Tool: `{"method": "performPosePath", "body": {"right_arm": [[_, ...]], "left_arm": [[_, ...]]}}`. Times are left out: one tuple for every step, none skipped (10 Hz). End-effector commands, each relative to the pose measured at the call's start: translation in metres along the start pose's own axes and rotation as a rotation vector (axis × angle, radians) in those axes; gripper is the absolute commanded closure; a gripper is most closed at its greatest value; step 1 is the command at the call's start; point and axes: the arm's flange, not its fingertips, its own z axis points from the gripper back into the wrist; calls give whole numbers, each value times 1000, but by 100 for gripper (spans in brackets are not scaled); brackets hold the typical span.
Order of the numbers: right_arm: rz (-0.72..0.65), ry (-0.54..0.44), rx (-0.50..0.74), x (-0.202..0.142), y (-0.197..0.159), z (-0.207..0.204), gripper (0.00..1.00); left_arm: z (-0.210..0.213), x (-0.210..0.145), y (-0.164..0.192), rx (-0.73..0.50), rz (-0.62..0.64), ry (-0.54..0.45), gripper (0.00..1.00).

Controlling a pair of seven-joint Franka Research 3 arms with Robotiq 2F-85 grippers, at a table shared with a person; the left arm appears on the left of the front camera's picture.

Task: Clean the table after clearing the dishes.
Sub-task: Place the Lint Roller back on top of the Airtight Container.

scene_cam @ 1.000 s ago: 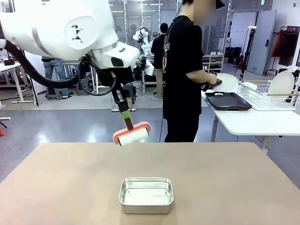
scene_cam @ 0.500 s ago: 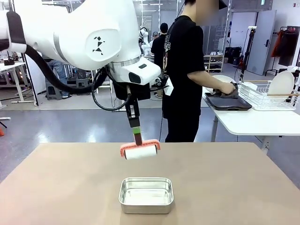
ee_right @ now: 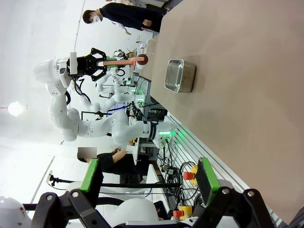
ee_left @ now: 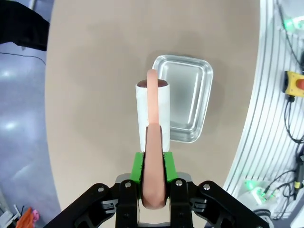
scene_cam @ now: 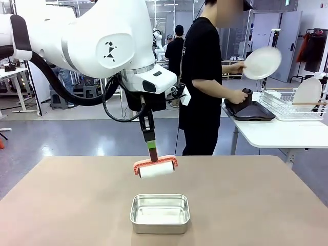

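Left gripper (scene_cam: 151, 148) was clamped tight on the roller's (scene_cam: 156, 170) handle, holding it well above the table (scene_cam: 61, 205), right behind the pan (scene_cam: 159, 212), probably so it could sweep there. Right gripper (ee_right: 147, 183) hung wide open, empty. Way beyond the pan, the person held a plate (scene_cam: 262, 62) over a tray (scene_cam: 250, 111).

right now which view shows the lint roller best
The left wrist view: the lint roller runs straight out from the shut left gripper, above the table. The front view shows it side-on; the right wrist view shows it small and distant.
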Motion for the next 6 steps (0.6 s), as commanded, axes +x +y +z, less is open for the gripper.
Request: {"method": "performPosePath", "body": {"right_arm": [[2,-2,-2,-1,4,0,0],[2,-2,-2,-1,4,0,0],[2,-2,-2,-1,4,0,0],[2,-2,-2,-1,4,0,0],[2,-2,-2,-1,4,0,0],[2,-2,-2,-1,4,0,0]], "left_arm": [[-12,-6,-3,-41,-40,-16,79],[-27,-10,-10,-77,-60,-11,79],[-36,-13,-15,-101,-88,10,79],[-42,-15,-21,-102,-118,0,79],[-46,-15,-23,-116,-132,-18,79],[-54,-14,-25,-130,-144,-23,79]]}}
